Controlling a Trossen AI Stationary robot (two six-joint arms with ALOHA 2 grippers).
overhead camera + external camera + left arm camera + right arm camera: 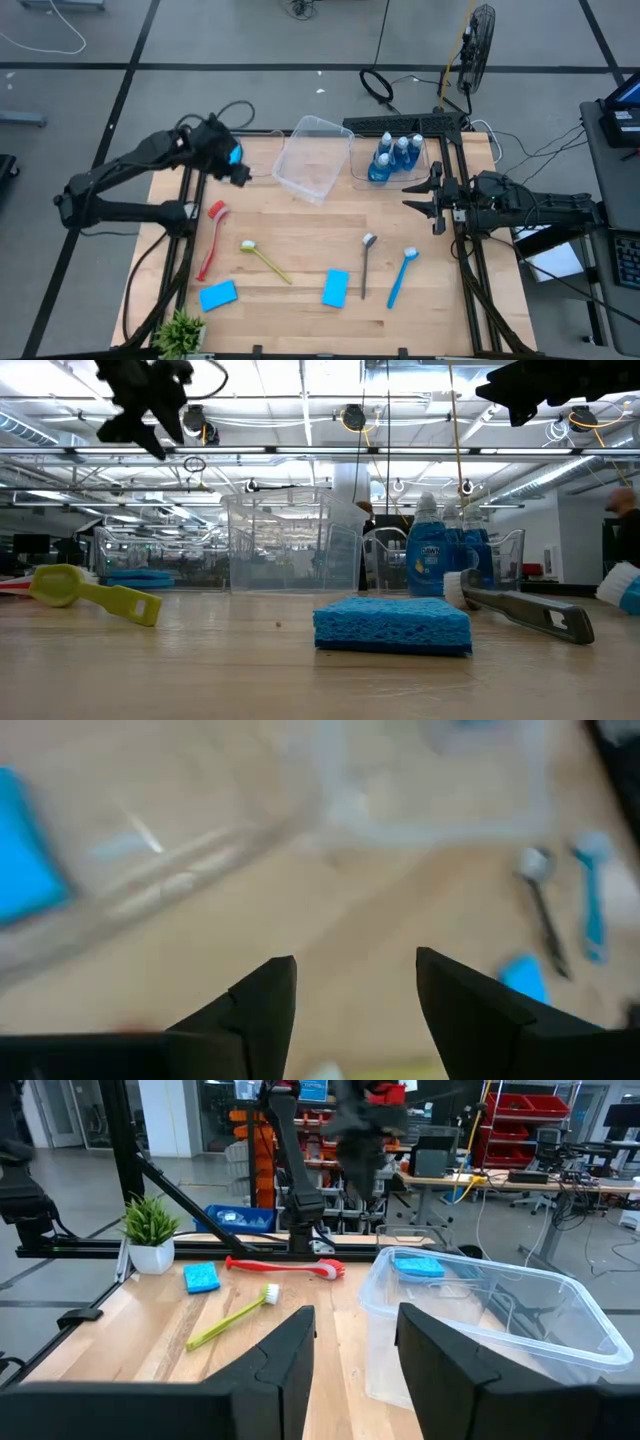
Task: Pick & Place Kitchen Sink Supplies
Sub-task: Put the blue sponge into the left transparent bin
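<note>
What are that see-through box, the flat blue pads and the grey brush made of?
The box looks like thin clear plastic: the table shows through its glossy walls. The blue pads look like sponge, soft and matte, with a rough, pitted edge in the low view. The brush seems to be plastic, grey with a head of white bristles.
</note>
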